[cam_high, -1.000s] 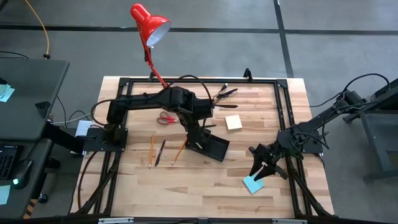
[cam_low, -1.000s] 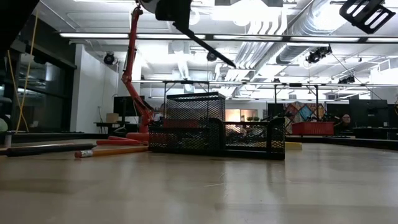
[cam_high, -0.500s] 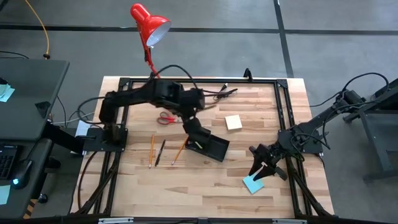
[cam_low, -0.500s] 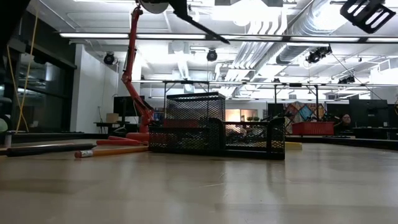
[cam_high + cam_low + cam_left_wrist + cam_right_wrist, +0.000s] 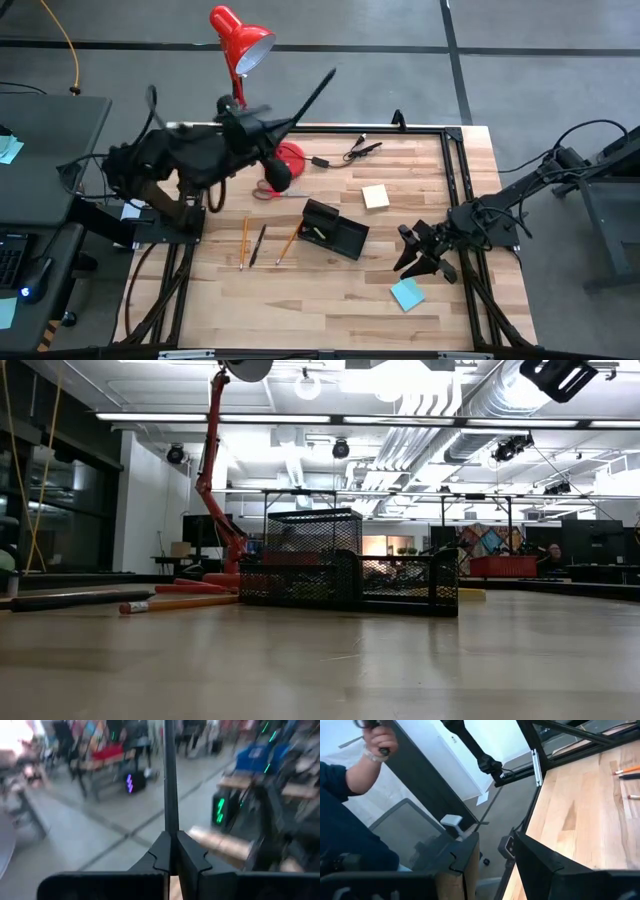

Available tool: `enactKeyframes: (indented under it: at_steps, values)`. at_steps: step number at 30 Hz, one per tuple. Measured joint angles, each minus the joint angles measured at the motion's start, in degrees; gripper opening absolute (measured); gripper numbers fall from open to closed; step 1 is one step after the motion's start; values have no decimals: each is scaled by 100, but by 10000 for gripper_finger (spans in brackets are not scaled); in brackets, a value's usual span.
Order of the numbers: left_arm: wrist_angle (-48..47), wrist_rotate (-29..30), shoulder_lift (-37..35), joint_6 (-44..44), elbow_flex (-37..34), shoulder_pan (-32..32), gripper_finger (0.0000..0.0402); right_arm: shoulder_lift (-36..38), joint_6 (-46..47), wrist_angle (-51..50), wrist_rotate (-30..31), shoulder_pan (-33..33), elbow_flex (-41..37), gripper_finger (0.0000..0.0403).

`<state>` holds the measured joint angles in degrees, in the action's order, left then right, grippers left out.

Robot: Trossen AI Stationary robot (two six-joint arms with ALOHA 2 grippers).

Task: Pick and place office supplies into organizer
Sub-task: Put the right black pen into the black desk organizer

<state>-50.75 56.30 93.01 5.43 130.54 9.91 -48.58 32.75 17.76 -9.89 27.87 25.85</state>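
Robotics lab: exposed ceiling ducts (image 5: 470, 400), workbenches (image 5: 500, 565).

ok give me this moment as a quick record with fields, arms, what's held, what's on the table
left gripper: shut on a thin dark pen, raised toward the red desk lamp
right gripper: open, holds nothing, above the teal-blue sticky-note pad
organizer: black mesh tray, mid-table
pencils: two orange-yellow, on the wood beside the tray, a dark pen between them
scissors: red-handled, behind the tray, partly under the left arm
pale yellow sticky-note pad: on the table, outside the tray
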Motion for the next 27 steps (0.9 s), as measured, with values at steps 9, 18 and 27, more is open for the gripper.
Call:
enactKeyframes:
  at_steps: [9, 18, 27]
  values:
    - [2748, -1243, 545, -2359, -9, 103, 0, -2, 44, -36, -7, -127, 0, 116]
    - [5206, -3114, 1387, -3220, -9, 98, 0, -2, 193, -125, -20, -126, 0, 116]
    - [5978, -3672, 2098, -2586, -15, 98, 0, 3, 303, -124, -37, -126, 0, 116]
